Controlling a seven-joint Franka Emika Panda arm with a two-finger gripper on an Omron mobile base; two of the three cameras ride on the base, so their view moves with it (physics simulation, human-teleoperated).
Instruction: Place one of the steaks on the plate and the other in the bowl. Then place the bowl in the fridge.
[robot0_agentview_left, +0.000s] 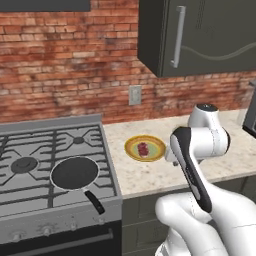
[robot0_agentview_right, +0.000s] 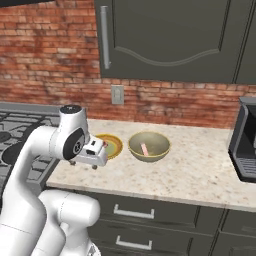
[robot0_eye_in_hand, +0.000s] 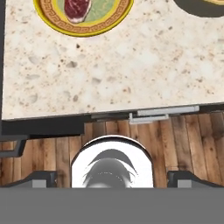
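One steak (robot0_agentview_left: 144, 148) lies on the yellow-rimmed plate (robot0_agentview_left: 156, 148) on the counter right of the stove; the hand view has this steak (robot0_eye_in_hand: 78, 8) and plate (robot0_eye_in_hand: 65, 27) at its top edge. A thin pink strip (robot0_agentview_right: 144, 148) rests inside the tan bowl (robot0_agentview_right: 149, 146), which stands just right of the plate (robot0_agentview_right: 114, 145). The bowl's rim (robot0_eye_in_hand: 197, 8) also cuts into the hand view's top right corner. My gripper (robot0_agentview_right: 89, 164) hovers above the counter's front edge, in front of the plate. It points down, open and empty, with its fingertips (robot0_eye_in_hand: 41, 179) far apart. The fridge is out of view.
A black frying pan (robot0_agentview_left: 75, 173) sits on the stove (robot0_agentview_left: 30, 150) to the left. A dark appliance (robot0_agentview_right: 245, 145) stands at the counter's right end. Dark wall cabinets (robot0_agentview_right: 170, 40) hang above the speckled counter (robot0_agentview_right: 195, 170). Below are drawers (robot0_agentview_right: 132, 212) and wood floor (robot0_eye_in_hand: 188, 140).
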